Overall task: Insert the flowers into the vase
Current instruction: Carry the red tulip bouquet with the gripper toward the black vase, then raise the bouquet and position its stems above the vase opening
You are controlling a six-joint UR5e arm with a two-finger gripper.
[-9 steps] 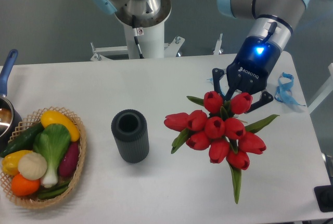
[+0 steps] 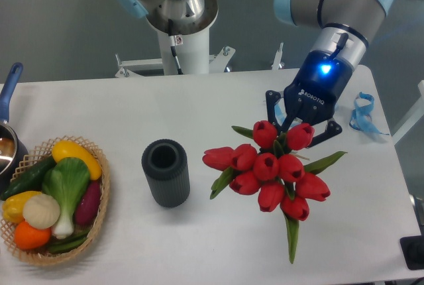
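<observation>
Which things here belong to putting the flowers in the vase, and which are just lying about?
Belongs to the job:
flowers
vase
gripper

Lying about:
basket of vegetables
pan
blue ribbon

A robotics lab: a white tabletop (image 2: pixel 199 106) fronts a plain grey wall (image 2: pixel 59 33), with an industrial arm's pedestal (image 2: pixel 182 46) bolted behind it.

Red tulip flowers (image 2: pixel 268 169) with green leaves cluster right of the vase (image 2: pixel 165 172), apart from it. The vase is dark grey, ribbed and upright.
</observation>
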